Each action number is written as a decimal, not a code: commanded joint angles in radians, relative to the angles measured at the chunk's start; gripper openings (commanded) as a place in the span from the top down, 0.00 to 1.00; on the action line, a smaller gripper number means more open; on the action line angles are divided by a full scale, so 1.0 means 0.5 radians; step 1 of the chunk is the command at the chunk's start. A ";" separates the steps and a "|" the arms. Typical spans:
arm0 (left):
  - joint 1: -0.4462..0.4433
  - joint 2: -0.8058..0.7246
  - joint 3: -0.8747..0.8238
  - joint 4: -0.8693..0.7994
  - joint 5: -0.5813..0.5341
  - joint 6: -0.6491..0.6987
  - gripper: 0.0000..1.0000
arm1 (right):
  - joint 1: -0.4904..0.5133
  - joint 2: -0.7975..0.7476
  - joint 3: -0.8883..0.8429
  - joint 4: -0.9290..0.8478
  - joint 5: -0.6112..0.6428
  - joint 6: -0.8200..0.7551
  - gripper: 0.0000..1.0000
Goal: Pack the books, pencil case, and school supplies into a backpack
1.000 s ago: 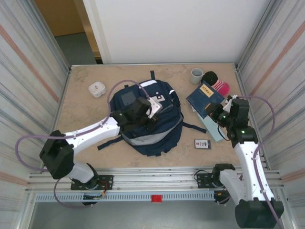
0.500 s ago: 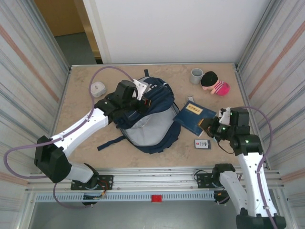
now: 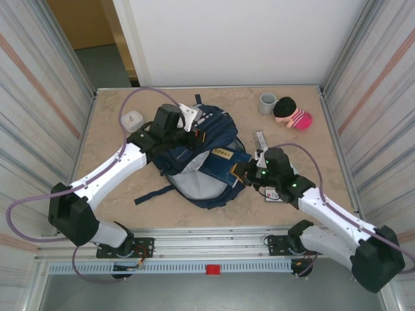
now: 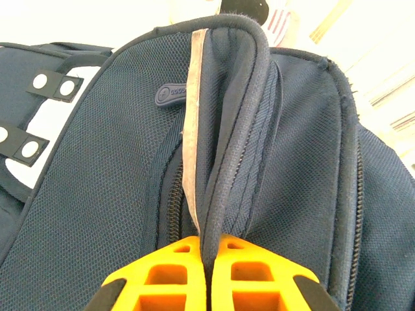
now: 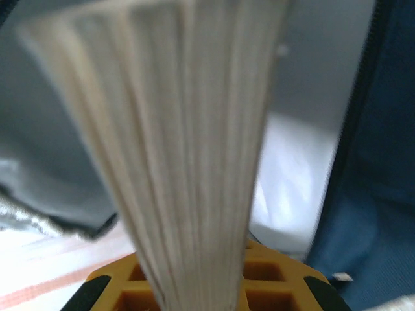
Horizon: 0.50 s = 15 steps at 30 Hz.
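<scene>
**Top external view: a dark book at the mouth of the held-open backpack**

Top external view has the large navy blue fabric backpack [image 3: 217, 123] lying on the beige desk [image 3: 311, 146], with its grey lining [image 3: 191, 181] exposed on the near side. The left pincer [image 3: 192, 129] is clamped on the backpack's upper rim. In the left wrist view its orange fingers [image 4: 162, 278] are pressed together, with the piped fabric rim [image 4: 227, 116] pinched between them and pulled up.

The right pincer [image 3: 249, 172] grips a dark navy book with a small yellow label [image 3: 219, 161] by one edge. In the right wrist view the cream page edges [image 5: 181, 129] rise from between the fingers, which are closed down on the book. The book's far end lies over the opening against the lining and looks partly inside.

To do this step well, I judge that the left arm should hold the rim high and steady so the mouth gapes. The right arm should slide the book low and flat along the lining, corner first. It should let go only once most of the cover is under the flap. The likely faults are a corner catching on the zip or the pinched rim slipping free.

A small black rectangle with a white label [image 3: 275, 195] lies just beside the right arm. A narrow grey-white bar [image 3: 260, 138] lies near the backpack. Both are on the desk, not yet packed.
</scene>
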 commanded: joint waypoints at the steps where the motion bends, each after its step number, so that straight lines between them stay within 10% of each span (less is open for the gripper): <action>1: 0.026 -0.051 0.135 0.262 0.093 -0.058 1.00 | 0.109 0.154 -0.036 0.596 0.343 0.272 1.00; 15: 0.099 -0.057 0.104 0.328 0.212 -0.114 1.00 | 0.325 0.822 0.099 1.301 0.782 0.355 1.00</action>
